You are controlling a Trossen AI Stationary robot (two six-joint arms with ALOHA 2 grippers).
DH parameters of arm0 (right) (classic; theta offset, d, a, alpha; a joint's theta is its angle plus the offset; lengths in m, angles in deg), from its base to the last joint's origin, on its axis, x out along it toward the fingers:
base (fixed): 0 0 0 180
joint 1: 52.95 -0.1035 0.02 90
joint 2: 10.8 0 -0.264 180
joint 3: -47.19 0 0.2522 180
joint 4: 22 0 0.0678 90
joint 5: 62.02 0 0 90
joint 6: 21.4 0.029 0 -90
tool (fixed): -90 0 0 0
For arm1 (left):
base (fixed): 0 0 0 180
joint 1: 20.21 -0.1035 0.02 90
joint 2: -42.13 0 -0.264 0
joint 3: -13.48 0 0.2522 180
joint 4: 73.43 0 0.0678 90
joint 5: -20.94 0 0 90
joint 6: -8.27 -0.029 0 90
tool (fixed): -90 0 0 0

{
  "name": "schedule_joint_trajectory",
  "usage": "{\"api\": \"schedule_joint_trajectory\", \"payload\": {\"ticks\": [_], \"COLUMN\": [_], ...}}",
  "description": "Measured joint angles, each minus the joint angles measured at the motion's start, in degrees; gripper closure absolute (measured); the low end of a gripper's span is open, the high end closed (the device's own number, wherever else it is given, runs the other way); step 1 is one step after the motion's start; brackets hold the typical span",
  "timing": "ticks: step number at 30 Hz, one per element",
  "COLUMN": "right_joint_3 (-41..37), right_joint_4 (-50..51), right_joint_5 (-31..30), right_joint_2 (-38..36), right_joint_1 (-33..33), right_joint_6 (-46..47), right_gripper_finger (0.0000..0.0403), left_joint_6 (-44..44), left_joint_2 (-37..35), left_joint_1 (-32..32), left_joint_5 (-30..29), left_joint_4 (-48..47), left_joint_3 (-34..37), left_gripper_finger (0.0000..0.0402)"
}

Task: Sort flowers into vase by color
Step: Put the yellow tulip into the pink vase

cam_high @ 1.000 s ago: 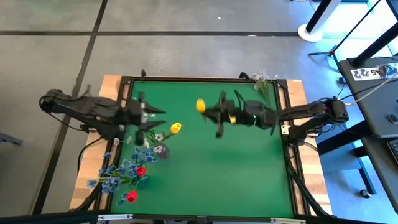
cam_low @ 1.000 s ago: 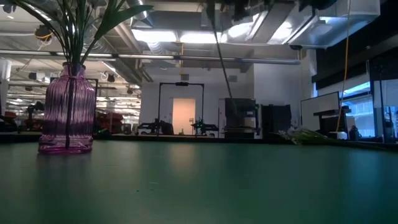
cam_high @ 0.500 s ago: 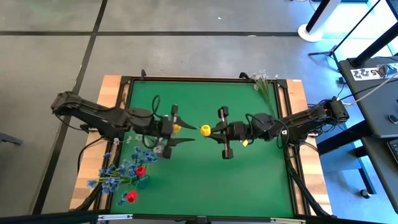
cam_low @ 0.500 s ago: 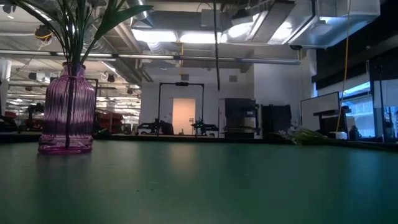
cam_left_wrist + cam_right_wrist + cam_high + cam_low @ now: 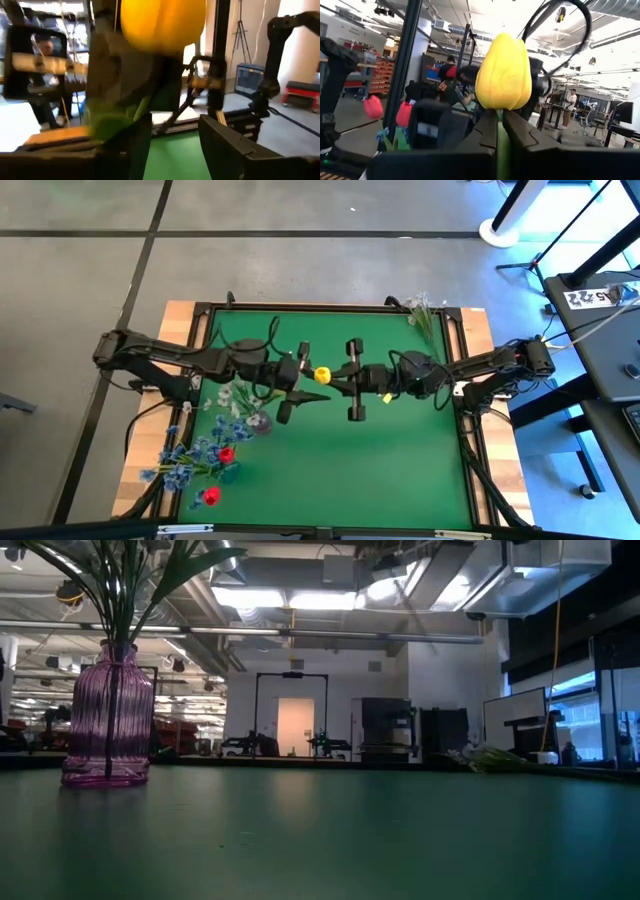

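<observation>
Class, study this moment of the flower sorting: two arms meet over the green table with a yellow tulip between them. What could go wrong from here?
1. The right end effector is shut on the yellow tulip just below the bloom; the open left end effector is close, so it might close on the bloom rather than the stem.
2. If the right releases too early, the tulip may drop onto the green table.
3. The arms are nearly touching above the table and could bump.

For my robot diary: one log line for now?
right gripper: shut on yellow tulip | left gripper: open, facing tulip | stage: mid-air handover
</observation>
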Motion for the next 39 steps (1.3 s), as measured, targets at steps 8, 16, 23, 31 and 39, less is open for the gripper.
{"api": "schedule_joint_trajectory", "payload": {"ticks": [8, 16, 23, 31, 39], "right_joint_3": [0.1, 0.11, 2.81, 5.04, 5.08], "right_joint_4": [0.21, -0.19, -3.91, -2.67, -0.58], "right_joint_5": [-0.35, -0.11, -0.07, -0.84, -3.44], "right_joint_2": [0.45, -0.89, 1.85, 4.37, 4.38], "right_joint_1": [-1.02, -5.22, -5.67, -5.66, -5.62], "right_joint_6": [1.34, 3.62, 1.32, 1.32, 1.32], "right_gripper_finger": [0.0377, 0.0376, 0.0375, 0.0375, 0.0374], "left_joint_6": [-0.35, -8.05, -7.66, -9.59, -7.45], "left_joint_2": [-2.19, -8.3, -4.26, -0.77, -1.06], "left_joint_1": [0.63, 5.88, 5.59, 5.21, 5.23], "left_joint_5": [-1.26, -7.62, -4.9, -3.64, -3.29], "left_joint_4": [-6.91, -12.25, -6.5, -3.71, -1.55], "left_joint_3": [0.04, 0.0, 0.0, 0.0, 0.0], "left_gripper_finger": [0.0296, 0.0301, 0.0266, 0.0234, 0.0269]}}
